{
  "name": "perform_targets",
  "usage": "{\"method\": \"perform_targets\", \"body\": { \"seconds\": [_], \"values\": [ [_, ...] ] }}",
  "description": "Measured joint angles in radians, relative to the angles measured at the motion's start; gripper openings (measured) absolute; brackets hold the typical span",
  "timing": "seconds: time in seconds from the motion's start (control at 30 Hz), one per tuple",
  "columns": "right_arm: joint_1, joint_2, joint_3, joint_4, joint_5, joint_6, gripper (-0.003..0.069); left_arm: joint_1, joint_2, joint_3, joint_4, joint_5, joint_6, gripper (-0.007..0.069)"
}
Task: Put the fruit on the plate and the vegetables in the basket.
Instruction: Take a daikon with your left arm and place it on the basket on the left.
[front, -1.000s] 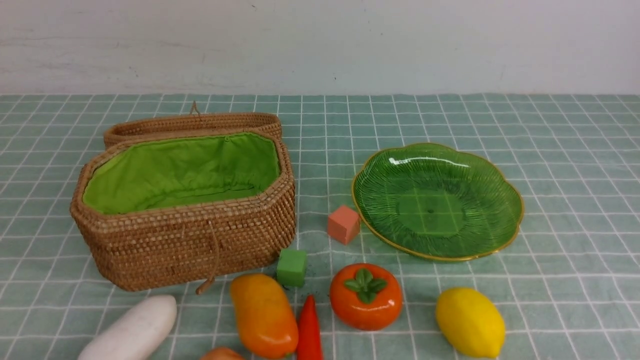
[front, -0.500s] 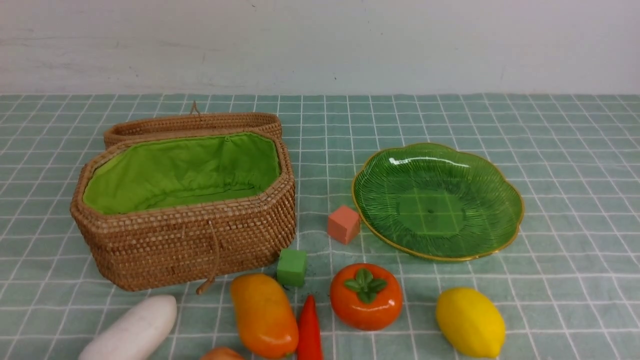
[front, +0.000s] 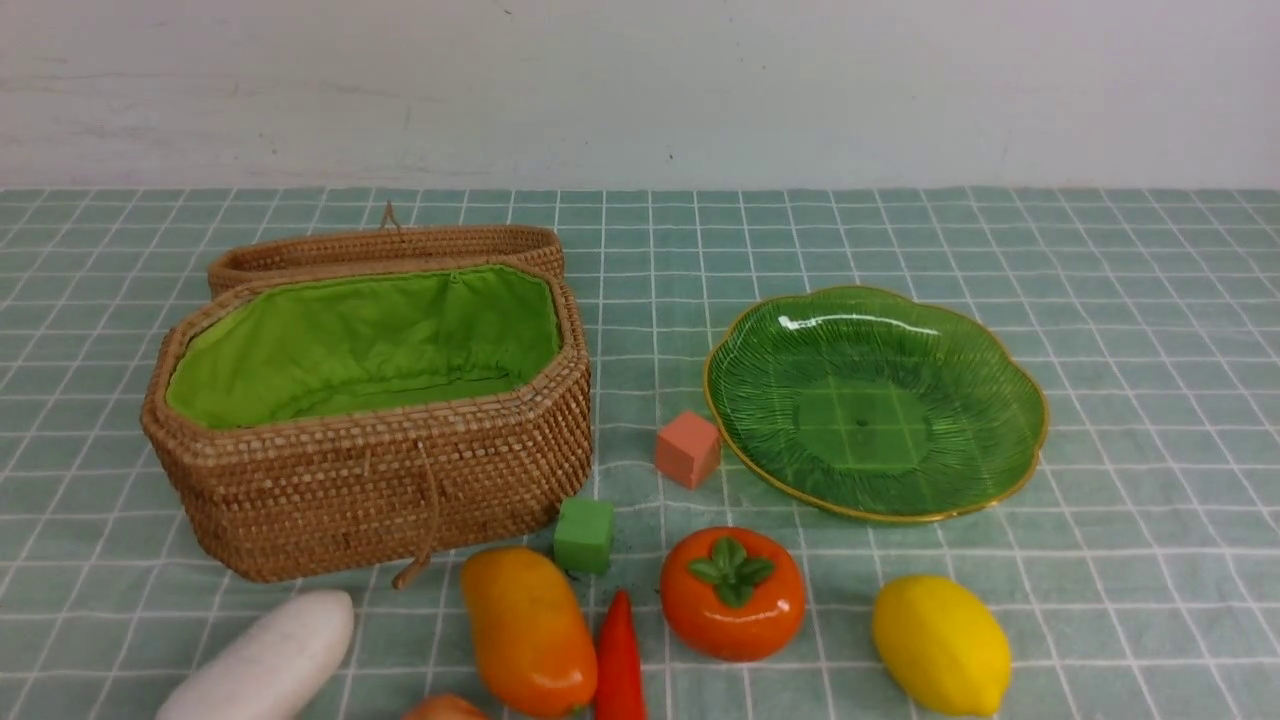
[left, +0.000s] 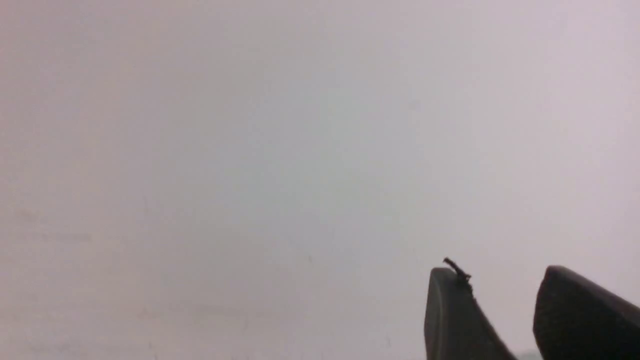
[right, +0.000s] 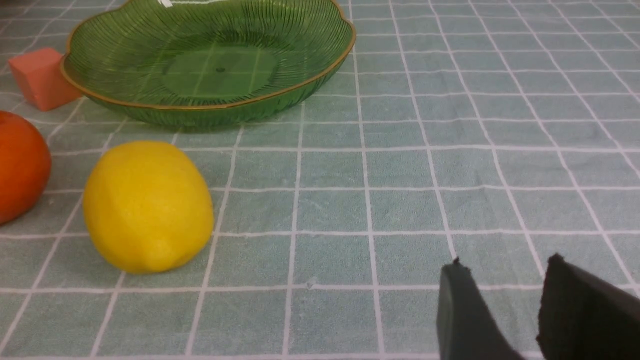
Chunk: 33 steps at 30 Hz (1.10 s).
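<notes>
The left gripper (left: 500, 282) is pointing at a blank, pale grey surface that is filling its whole wrist view. Its two dark fingers (left: 450, 320) are standing narrowly apart with nothing between them. The right gripper (right: 505, 272) is hanging low over the checked cloth (right: 400, 200) that is covering the desk (front: 1130, 300), and is facing the plate (right: 210, 65). Its fingers (right: 462, 315) are likewise standing narrowly apart and gripping nothing. Bare cloth is lying between it and the lemon (right: 147, 205). Only the fingertips of each arm are showing.

The basket (front: 370, 490) is sitting open on the desk's left half, with its lid (front: 385, 245) lying just behind it and its cord loop (front: 428, 520) hanging down the front wall. Only the bright green lining (front: 360, 345) is showing inside. The plate is resting on the right half, showing only its own ribbed green glass and gold rim. A pink cube (front: 687, 448) is sitting just beside the plate's left rim, and a green cube (front: 583, 535) is sitting near the basket's front right corner.

The food is lying toward the desk's front edge, outside both containers. From the left corner come the white radish (front: 265, 660), then the onion (front: 440, 708), which the frame is cutting off. The mango (front: 527, 630) is next, with the red chili pepper (front: 618, 665) close against its right side. Then comes the persimmon (front: 732, 595), and the lemon is lying furthest right, in front of the plate.
</notes>
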Motion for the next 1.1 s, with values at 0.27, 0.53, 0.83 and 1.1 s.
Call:
{"method": "perform_targets", "body": {
  "seconds": [0.27,0.53,0.83,1.1],
  "values": [
    [0.000,0.000,0.000,0.000,0.000,0.000,0.0240,0.000,0.258,-0.582,-0.099,0.566,-0.099,0.0239],
    [0.000,0.000,0.000,0.000,0.000,0.000,0.0240,0.000,0.597,-0.785,-0.030,1.222,-0.054,0.0239],
    [0.000,0.000,0.000,-0.001,0.000,0.000,0.0240,0.000,0.925,-0.787,-0.106,1.244,0.015,0.0239],
    [0.000,0.000,0.000,-0.002,0.000,0.000,0.0240,0.000,1.155,-0.787,-0.458,1.218,0.494,0.0366]
  ]
}}
